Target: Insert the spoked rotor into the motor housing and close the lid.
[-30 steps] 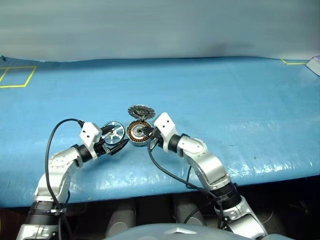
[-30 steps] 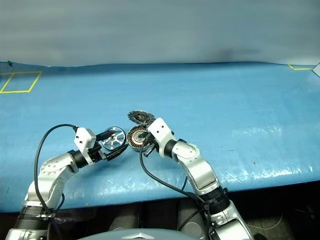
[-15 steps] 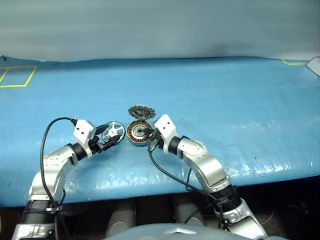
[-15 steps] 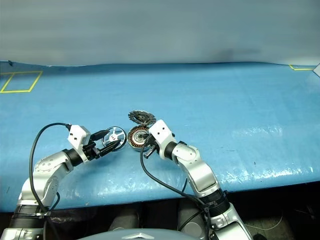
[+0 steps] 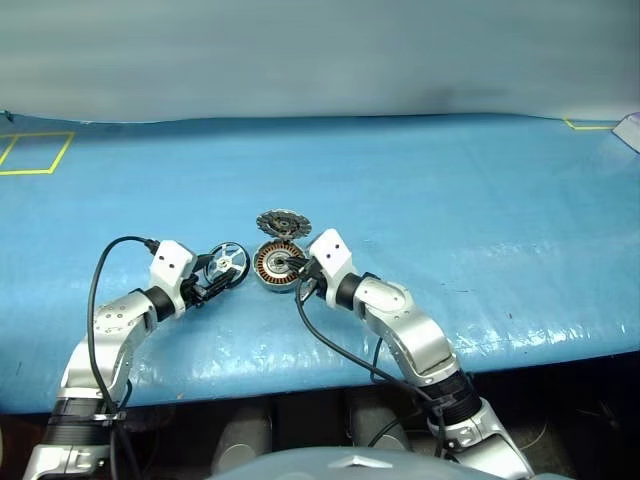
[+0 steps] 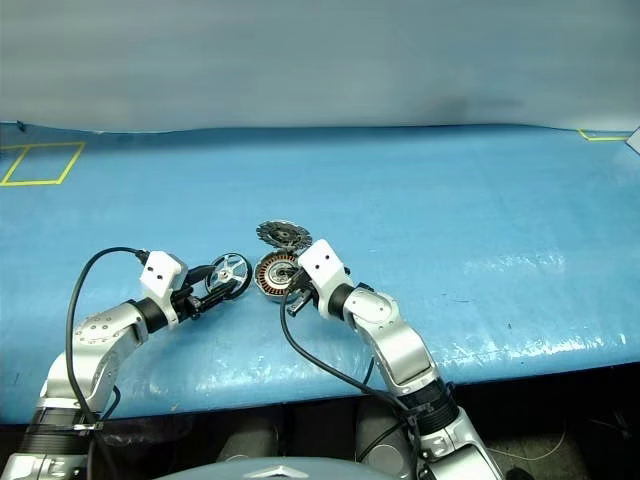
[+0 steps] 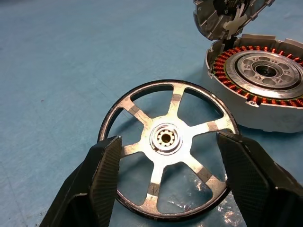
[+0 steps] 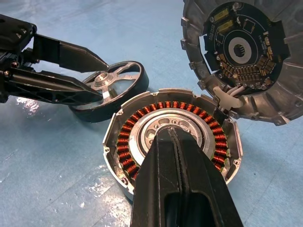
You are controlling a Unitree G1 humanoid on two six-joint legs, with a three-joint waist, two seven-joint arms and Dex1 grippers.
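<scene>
Motor housing [image 5: 277, 265] on blue table [image 5: 450, 200], right gripper [image 8: 177, 142] clenched, tips clear of its hub, spoked rotor [image 7: 168, 146] just beside housing, between left gripper [image 7: 168, 182] fingers, grip unclear, lid [image 5: 280, 222] tilted behind housing

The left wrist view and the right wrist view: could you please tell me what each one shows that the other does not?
The left wrist view alone shows the spoked rotor face-on, its hub bore and see-through gaps, between the left gripper's two fingers.

The right wrist view alone shows the lid's inner face with a dark circuit board, propped up beside the motor housing, and the shut right gripper in front of the housing's centre hub.

Both show the rotor beside the housing, the housing's copper windings and the blue table cover.
</scene>
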